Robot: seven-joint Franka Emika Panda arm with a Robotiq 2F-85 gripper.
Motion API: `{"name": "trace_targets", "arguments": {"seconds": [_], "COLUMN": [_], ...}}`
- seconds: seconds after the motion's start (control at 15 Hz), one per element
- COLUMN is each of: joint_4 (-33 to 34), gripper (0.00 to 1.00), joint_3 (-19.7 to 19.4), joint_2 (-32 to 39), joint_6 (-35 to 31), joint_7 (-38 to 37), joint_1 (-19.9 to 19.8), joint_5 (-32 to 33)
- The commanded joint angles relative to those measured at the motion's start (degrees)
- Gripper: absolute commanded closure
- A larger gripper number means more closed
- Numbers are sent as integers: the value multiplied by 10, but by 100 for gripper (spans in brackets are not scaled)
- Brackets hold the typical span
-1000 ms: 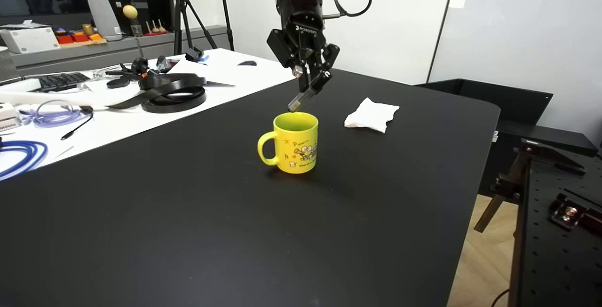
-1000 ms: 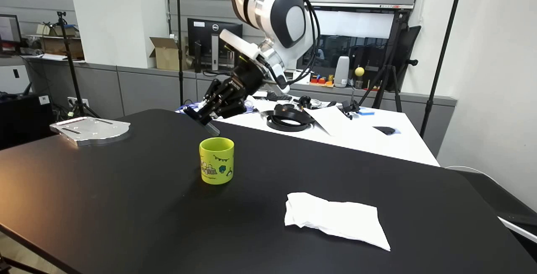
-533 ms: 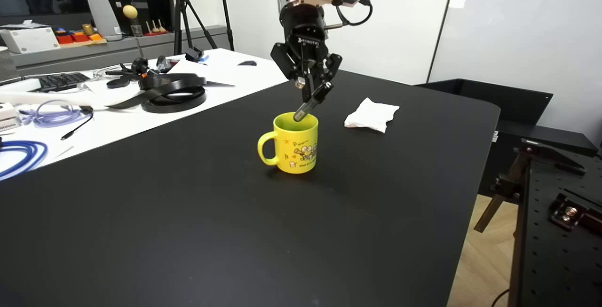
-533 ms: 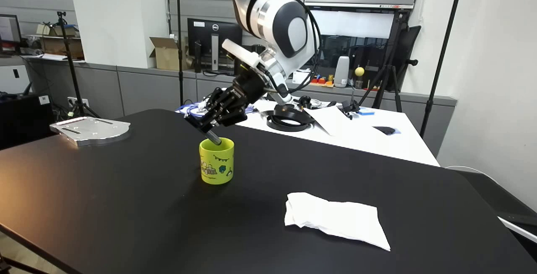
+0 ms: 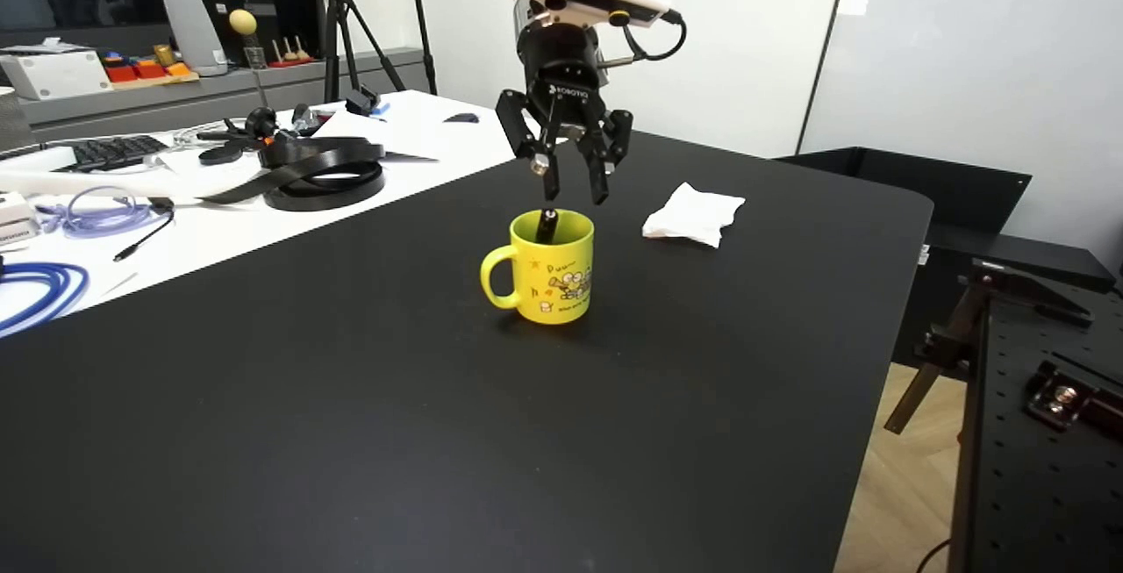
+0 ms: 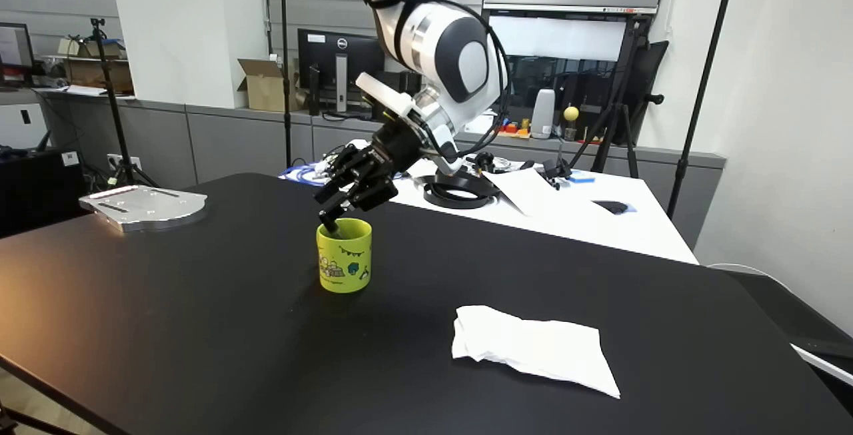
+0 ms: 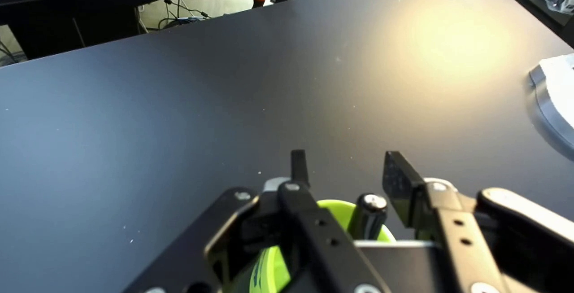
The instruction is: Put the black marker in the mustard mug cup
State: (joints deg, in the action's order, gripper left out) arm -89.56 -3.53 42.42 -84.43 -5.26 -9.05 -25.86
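The mustard mug cup (image 5: 553, 285) stands upright on the black table, its handle to one side in an exterior view; it also shows in an exterior view (image 6: 344, 262) and, partly behind the fingers, in the wrist view (image 7: 271, 268). The black marker (image 5: 547, 227) leans inside the mug, its top end just above the rim; its lower part is hidden. In the wrist view the marker (image 7: 367, 216) stands between the jaws, apart from both fingers. My gripper (image 5: 575, 190) is open just above the mug, tilted; in the wrist view the gripper (image 7: 344, 158) holds nothing.
A white crumpled tissue (image 5: 693, 215) lies on the black table (image 5: 351, 433) near the mug. A silver metal plate (image 6: 143, 207) lies at the table's edge. A white table (image 6: 626, 225) with cables and black straps adjoins it.
My gripper moved down to the mug with the marker, then opened and let it go. The marker, earlier tilted in the jaws, now leans in the mug. The mug has not moved.
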Motion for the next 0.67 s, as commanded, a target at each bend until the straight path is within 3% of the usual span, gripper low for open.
{"name": "trace_targets", "arguments": {"seconds": [0.0, 0.2, 0.6], "joint_4": [38, 34, -20], "gripper": [20, 2, 0], "joint_3": [2, 6, 3], "joint_2": [20, 9, -77], "joint_6": [22, 24, -34], "joint_7": [-28, -10, 32], "joint_1": [-6, -3, 35], "joint_5": [-9, -2, 77]}}
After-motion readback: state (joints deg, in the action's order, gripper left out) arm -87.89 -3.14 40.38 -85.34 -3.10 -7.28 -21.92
